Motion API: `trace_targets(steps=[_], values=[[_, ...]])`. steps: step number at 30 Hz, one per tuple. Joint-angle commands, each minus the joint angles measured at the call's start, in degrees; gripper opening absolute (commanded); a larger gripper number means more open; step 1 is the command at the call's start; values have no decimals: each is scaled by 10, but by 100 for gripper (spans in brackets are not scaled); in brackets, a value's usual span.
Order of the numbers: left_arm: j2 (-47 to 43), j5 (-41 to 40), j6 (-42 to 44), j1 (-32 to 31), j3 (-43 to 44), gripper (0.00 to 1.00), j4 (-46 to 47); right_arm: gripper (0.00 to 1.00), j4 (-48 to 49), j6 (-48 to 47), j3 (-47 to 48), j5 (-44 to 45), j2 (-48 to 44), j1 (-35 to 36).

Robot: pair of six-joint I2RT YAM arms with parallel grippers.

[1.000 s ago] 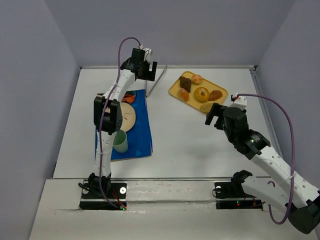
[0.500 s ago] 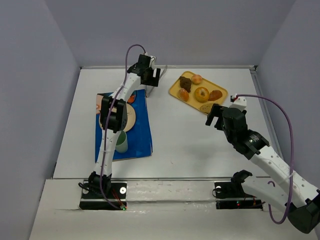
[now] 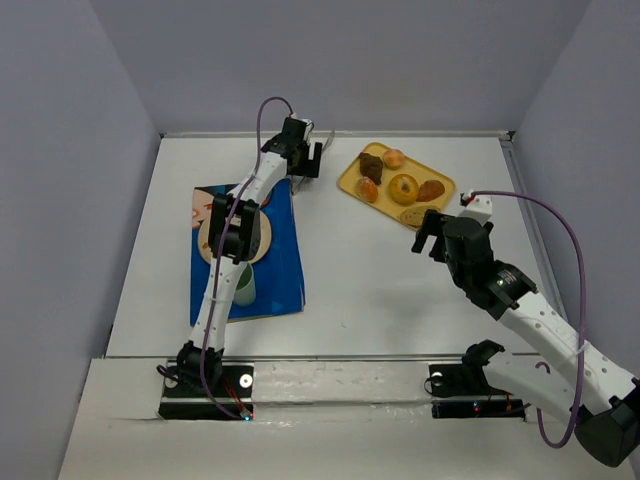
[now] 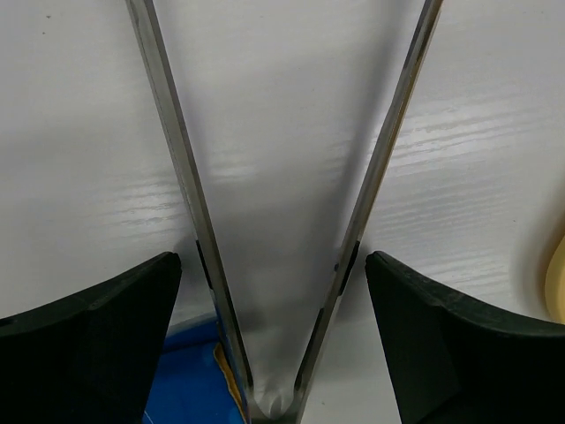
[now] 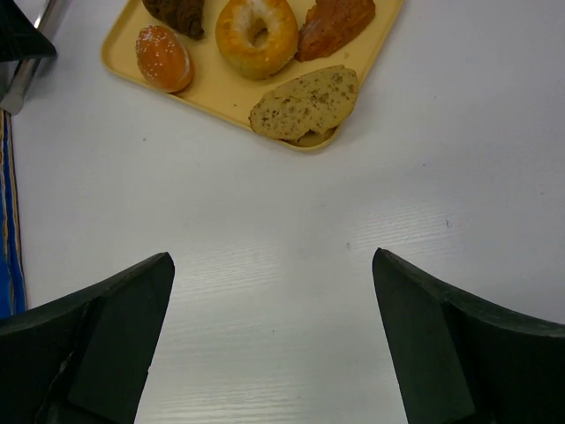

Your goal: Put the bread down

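The bread [image 3: 367, 189] is a small oval golden-orange roll lying at the left end of the yellow tray [image 3: 388, 203]; the right wrist view shows the bread [image 5: 163, 58] at the top left. My left gripper [image 3: 308, 160] is open at the far side of the table. In the left wrist view the left gripper [image 4: 272, 265] straddles the two arms of a pair of metal tongs [image 4: 176, 150], with a gap on each side. My right gripper [image 3: 430, 232] is open and empty just in front of the tray, and the right gripper [image 5: 274, 261] has only bare table between its fingers.
The tray [image 5: 212, 88] also holds a ring bun [image 5: 256, 25], a seeded slice [image 5: 305, 104], a reddish pastry [image 5: 334, 22] and a dark piece [image 3: 371, 165]. A blue mat [image 3: 270, 265] at the left carries a tan plate [image 3: 255, 238] and a green cup [image 3: 240, 283].
My left gripper has come down and slightly right onto the tongs, with the forearm stretching out lower. The right arm has hardly moved.
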Motion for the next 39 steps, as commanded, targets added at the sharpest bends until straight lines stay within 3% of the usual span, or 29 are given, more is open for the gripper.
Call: trace_targets(steps=[1, 17, 20, 25, 32, 39], values=[[14, -29, -4, -11, 25, 99, 11, 100, 24, -5, 0, 22, -4, 2], [59, -15, -22, -13, 87, 97, 2, 100, 25, -5, -8, 40, -7, 2], [60, -21, -25, -13, 89, 78, 2, 100, 24, -5, -7, 42, -14, 2], [61, -38, -28, -15, 90, 64, -2, 100, 25, -3, -11, 49, -30, 2], [34, -21, -8, -17, 51, 32, 13, 100, 25, -1, -13, 51, -52, 2], [-53, -24, 3, -20, 24, 28, 34, 100, 25, 0, -12, 40, -64, 2]])
